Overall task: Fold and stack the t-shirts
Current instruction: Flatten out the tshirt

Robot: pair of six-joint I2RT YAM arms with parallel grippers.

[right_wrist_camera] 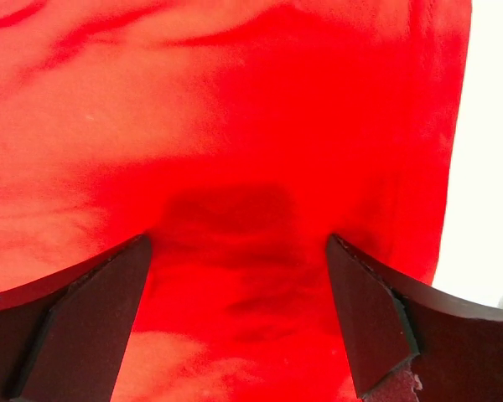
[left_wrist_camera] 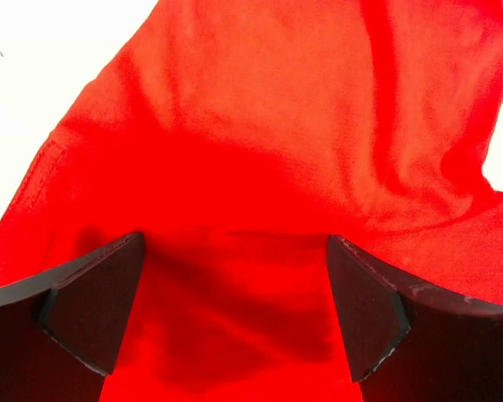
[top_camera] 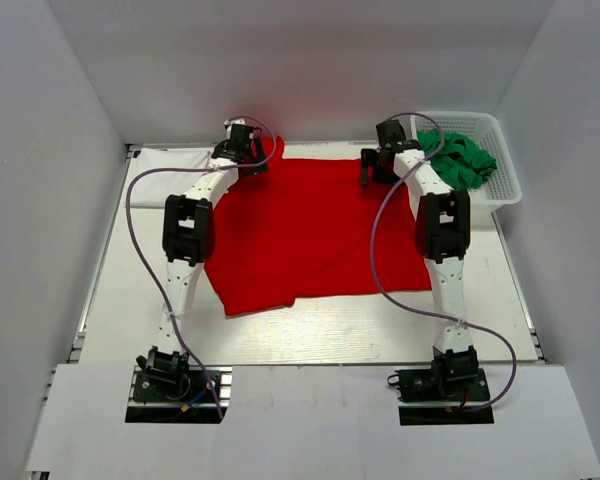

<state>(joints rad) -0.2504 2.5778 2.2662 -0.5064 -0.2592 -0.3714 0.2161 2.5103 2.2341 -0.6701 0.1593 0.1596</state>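
Red t-shirt [top_camera: 310, 235] lies spread flat across the middle of the surface [top_camera: 320, 325], reaching its far edge. My left pincer [top_camera: 245, 150] and right pincer [top_camera: 372, 168] hang wide and empty over its far corners. Advise pinching both corners level, then drawing them together so the fold stays square.

Plain white walls [top_camera: 310, 60] box in three sides, soft even light, and the pale white counter [top_camera: 330, 335] sits framed by silver metal rails [top_camera: 102, 250] down its edges.

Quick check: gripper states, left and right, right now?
Left gripper: open, jaws wide over the red shirt, nothing gripped.
Right gripper: open over the same shirt, nothing gripped.
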